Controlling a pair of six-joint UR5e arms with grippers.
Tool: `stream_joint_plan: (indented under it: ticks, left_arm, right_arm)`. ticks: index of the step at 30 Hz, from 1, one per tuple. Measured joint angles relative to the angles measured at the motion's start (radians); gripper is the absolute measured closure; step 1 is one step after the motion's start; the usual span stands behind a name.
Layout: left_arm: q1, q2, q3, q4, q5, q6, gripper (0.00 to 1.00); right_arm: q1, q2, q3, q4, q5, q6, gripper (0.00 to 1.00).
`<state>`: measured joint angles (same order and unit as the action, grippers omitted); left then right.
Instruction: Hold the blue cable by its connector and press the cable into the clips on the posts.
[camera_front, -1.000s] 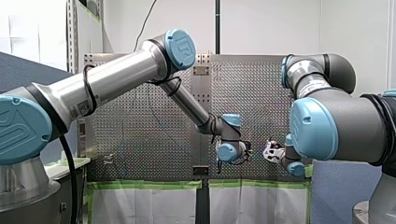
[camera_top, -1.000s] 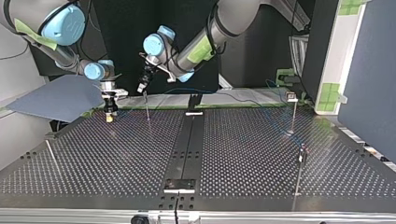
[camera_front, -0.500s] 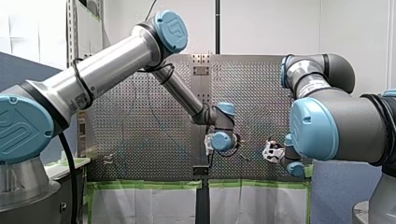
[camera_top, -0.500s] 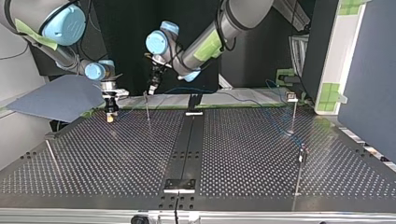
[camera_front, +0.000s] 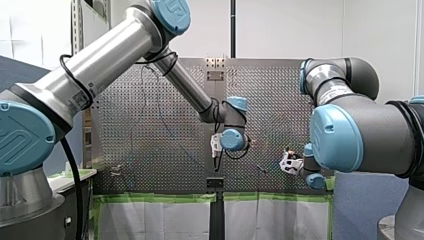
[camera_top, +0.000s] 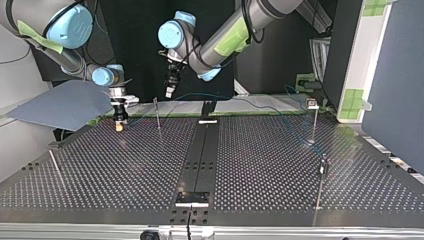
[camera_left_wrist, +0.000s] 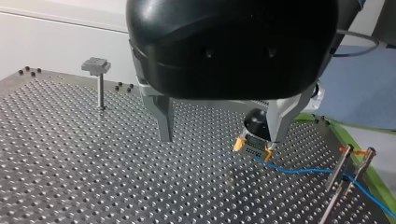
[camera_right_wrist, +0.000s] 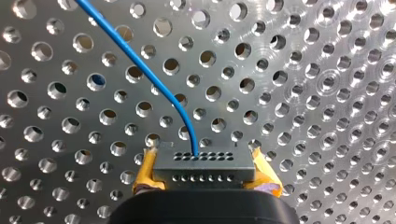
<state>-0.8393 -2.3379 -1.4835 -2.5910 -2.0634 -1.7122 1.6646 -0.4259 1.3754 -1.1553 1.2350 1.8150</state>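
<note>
Blue cable (camera_right_wrist: 140, 65) ends in a dark connector (camera_right_wrist: 204, 163). The connector sits clamped in the right gripper (camera_right_wrist: 205, 175), pinched at its two ends by the yellow pads (camera_right_wrist: 145, 173). The gripper points down at the perforated table (camera_right_wrist: 303, 70), with the connector at its tip close above the holes. Whether the connector touches the surface cannot be told. From the connector's face the cable leaves ahead of the gripper and curves off to one side over the table.

The left gripper (camera_left_wrist: 219, 139) is empty. Its two metal fingers (camera_left_wrist: 164, 119) stand spread wide apart, with their tips clear of the table. The right gripper's tip with the connector shows just behind one of those fingers, near it but not between the two. From there the cable runs out past that finger's side to a thin post (camera_left_wrist: 346, 169) and crosses it partway up. Whether it is seated in a clip there cannot be told. Beyond the post the cable carries on away from both grippers. On the other finger's side, well apart and farther ahead, a second post (camera_left_wrist: 96, 67) with a flat clip head stands upright on the table.

In the top view the left gripper hangs higher than the right one, off to its side.
</note>
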Motion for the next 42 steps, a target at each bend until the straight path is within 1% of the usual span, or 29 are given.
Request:
stream_joint_plan:
  ticks: [27,34,38,42]
  left_arm:
    - [-0.014,0.24,-0.239,-0.006,-0.002,-0.005,0.02]
    - [-0.014,0.298,-0.298,-0.005,-0.003,-0.023,0.02]
    - [-0.011,0.33,-0.33,0.004,-0.003,-0.033,0.02]
    - [-0.006,0.366,-0.366,0.034,-0.002,-0.043,0.02]
  right_arm:
    - [0.006,0.0,-0.005,0.0,-0.001,0.0,1.0]
    - [0.009,0.0,-0.005,0.0,-0.001,-0.001,1.0]
    - [0.009,0.0,-0.006,0.0,-0.001,-0.002,1.0]
    - [0.009,-0.001,-0.006,0.0,-0.001,-0.002,1.0]
